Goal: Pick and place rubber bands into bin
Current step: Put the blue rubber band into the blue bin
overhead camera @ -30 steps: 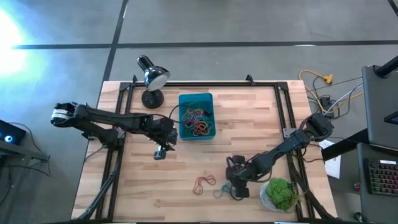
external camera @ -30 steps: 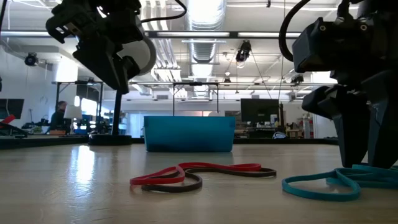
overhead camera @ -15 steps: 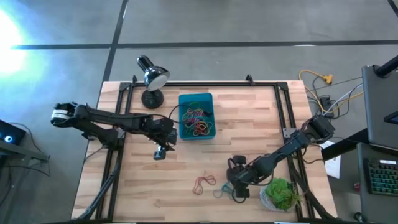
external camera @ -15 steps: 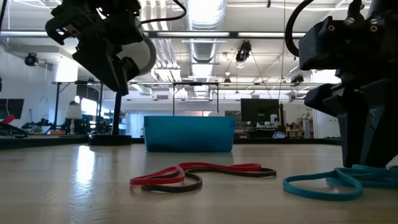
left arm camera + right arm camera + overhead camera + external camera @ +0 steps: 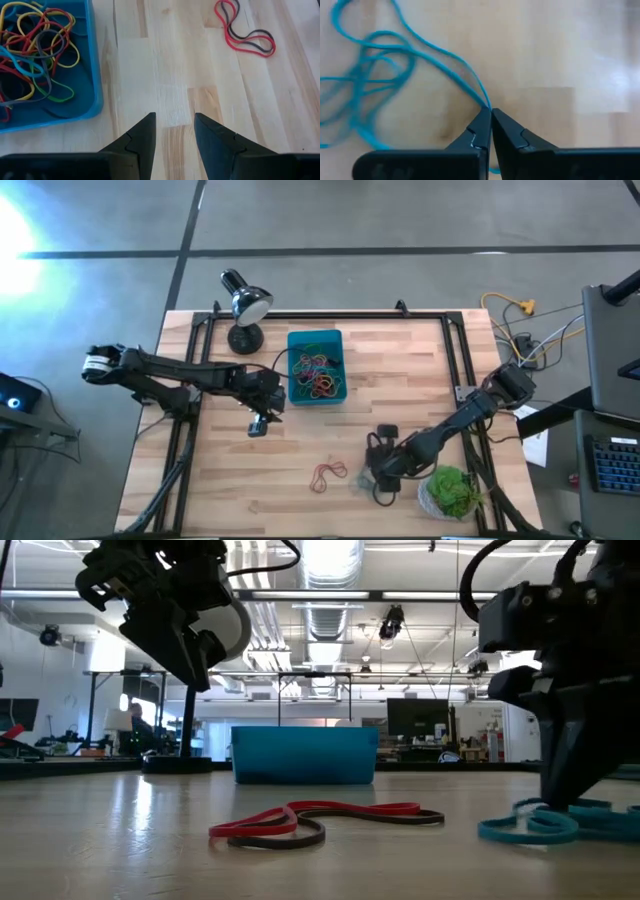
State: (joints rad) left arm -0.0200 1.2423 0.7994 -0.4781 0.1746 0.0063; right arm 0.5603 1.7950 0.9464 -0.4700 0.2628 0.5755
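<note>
One bin (image 5: pixel 296 340), one lamp (image 5: pixel 243 308), one plant (image 5: pixel 452 492), two grippers, many rubber bands (image 5: pixel 318 376).

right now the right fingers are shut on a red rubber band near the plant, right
Not red. The right gripper is shut on a blue rubber band, as the right wrist view shows. It is near the plant.

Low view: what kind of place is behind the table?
Probably a big workshop or lab hall: bare ceiling ducts, dark screens on benches, and a person at a far desk.
</note>
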